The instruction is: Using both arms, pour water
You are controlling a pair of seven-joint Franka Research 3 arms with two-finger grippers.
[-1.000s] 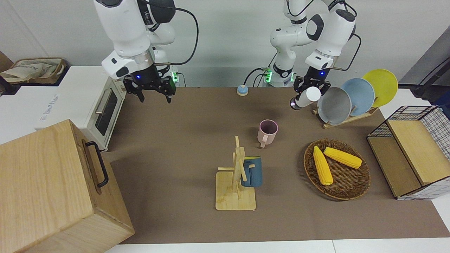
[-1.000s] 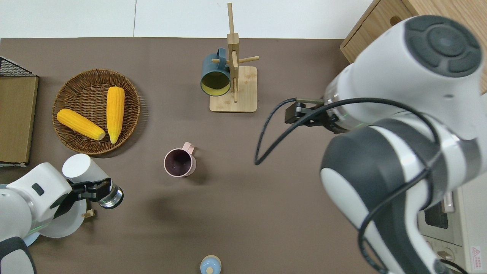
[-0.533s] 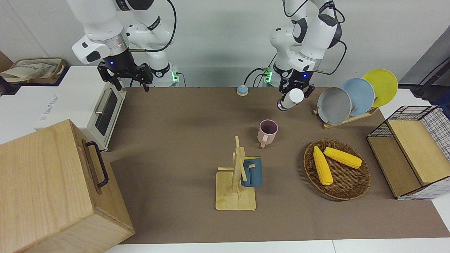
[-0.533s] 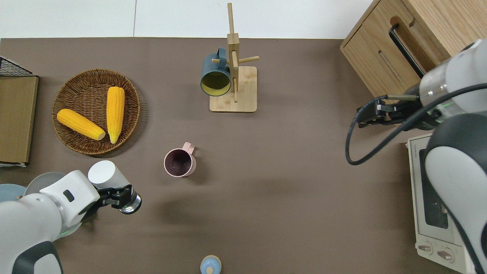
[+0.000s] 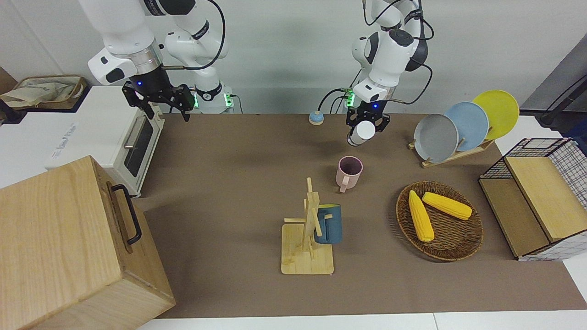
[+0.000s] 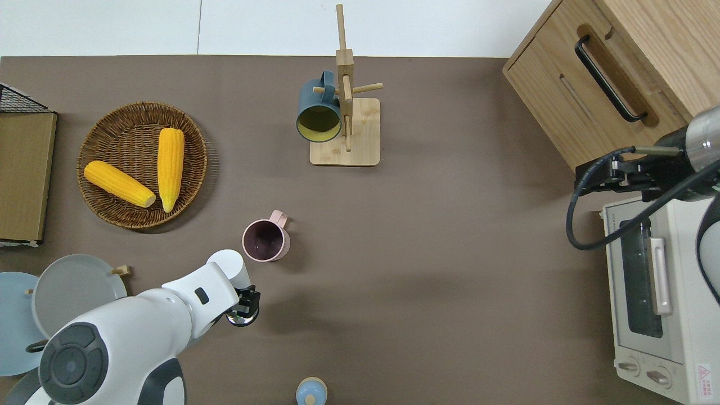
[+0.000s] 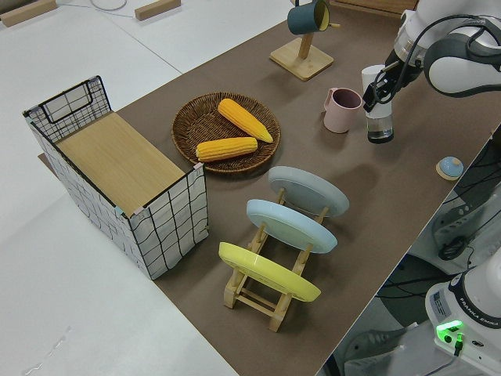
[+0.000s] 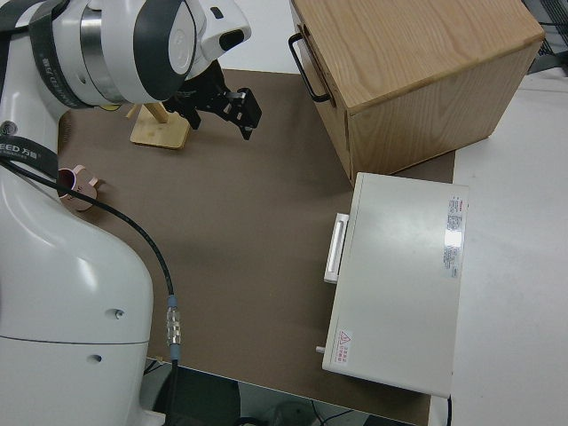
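Clear bottle with white cap (image 7: pixel 379 106) clamped in left tool (image 6: pixel 243 306), tilted, just robot-side of pink ceramic mug (image 6: pixel 265 240). Risk: mouth short of mug rim, water hits brown surface (image 6: pixel 427 253). Right tool (image 5: pixel 163 98) spread open, parked.

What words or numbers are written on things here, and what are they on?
"FRANKA EMIKA": on a robot arm's base, seen in the left side view.
Printed label on top of the toaster oven: too blurred to read.
Warning sticker with a red triangle, on the toaster oven's front corner: too small to read.
Nothing else shows readable writing.
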